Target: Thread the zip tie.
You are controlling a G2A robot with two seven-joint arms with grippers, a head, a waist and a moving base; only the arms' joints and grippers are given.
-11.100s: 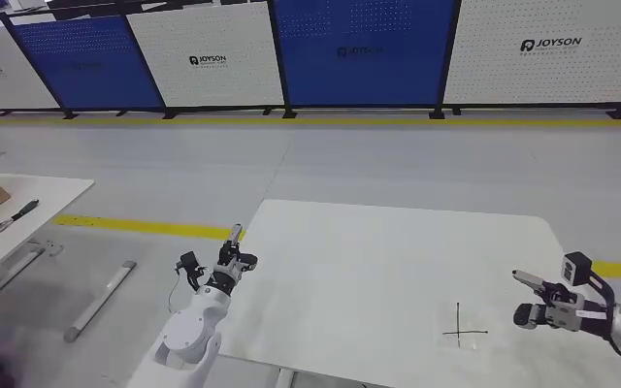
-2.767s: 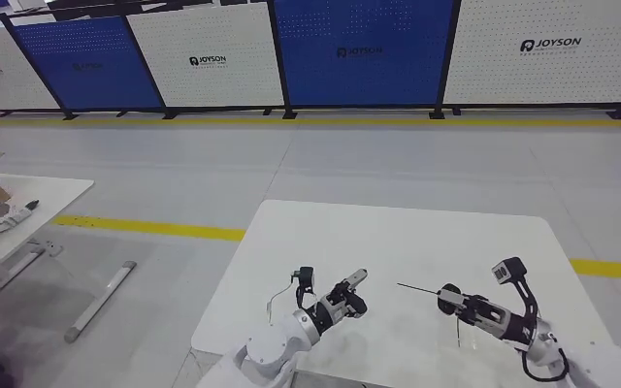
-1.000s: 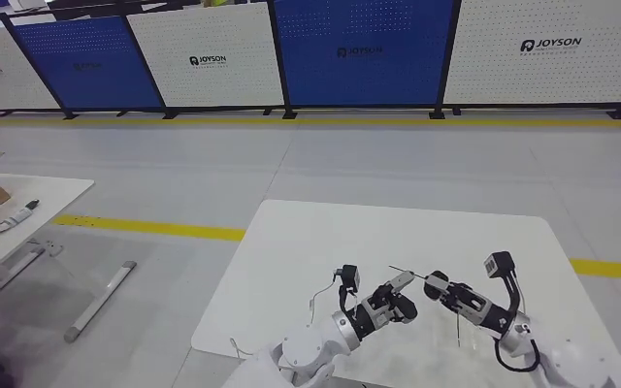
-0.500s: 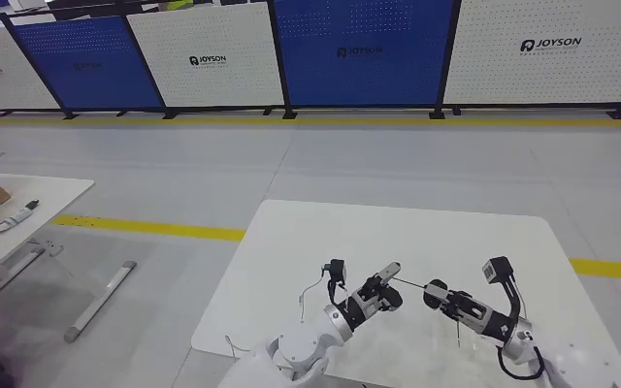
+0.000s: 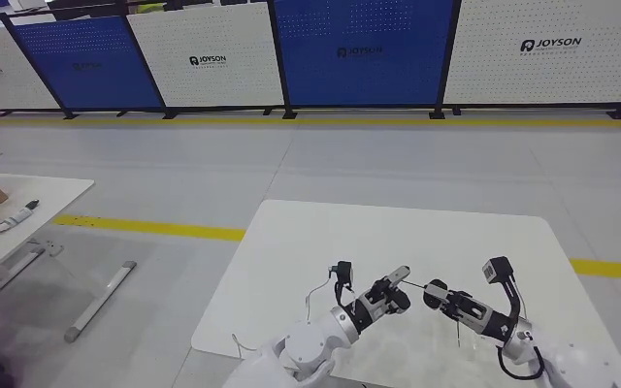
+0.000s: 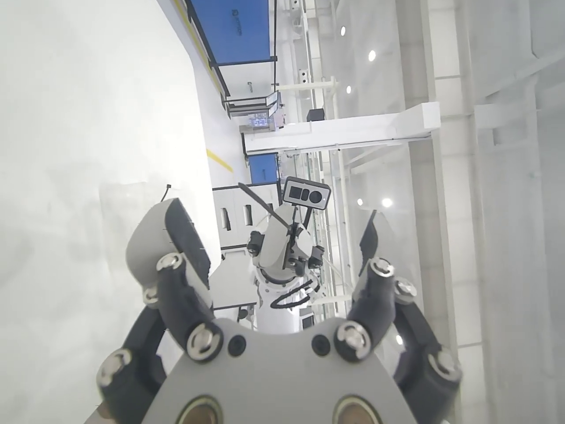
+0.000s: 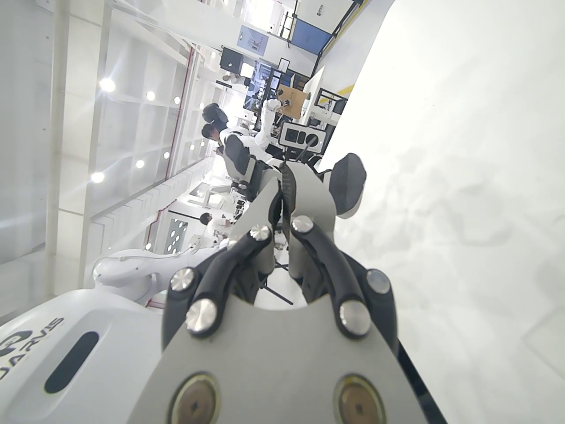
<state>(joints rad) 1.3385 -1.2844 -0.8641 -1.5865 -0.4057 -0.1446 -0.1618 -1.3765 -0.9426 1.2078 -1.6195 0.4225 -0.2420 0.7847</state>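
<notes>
Top view: right gripper [image 5: 433, 290] is clamped on the zip tie [image 5: 415, 285], held above the near half of the table [image 5: 388, 223]. The strap's long axis runs crosswise, with its free end pointing at the left gripper [image 5: 396, 283] just beside it. In the left wrist view the fingers [image 6: 176, 231] are spread wide, facing the strap. Next move likely depends on lining the tip up between those pads before they close.

Hovering with left claw [image 6: 273, 222] spread wide over the white surface [image 6: 88, 90]. Facing the right claw [image 6: 289, 235], pinching a thin black zip tie [image 6: 260, 202].
</notes>
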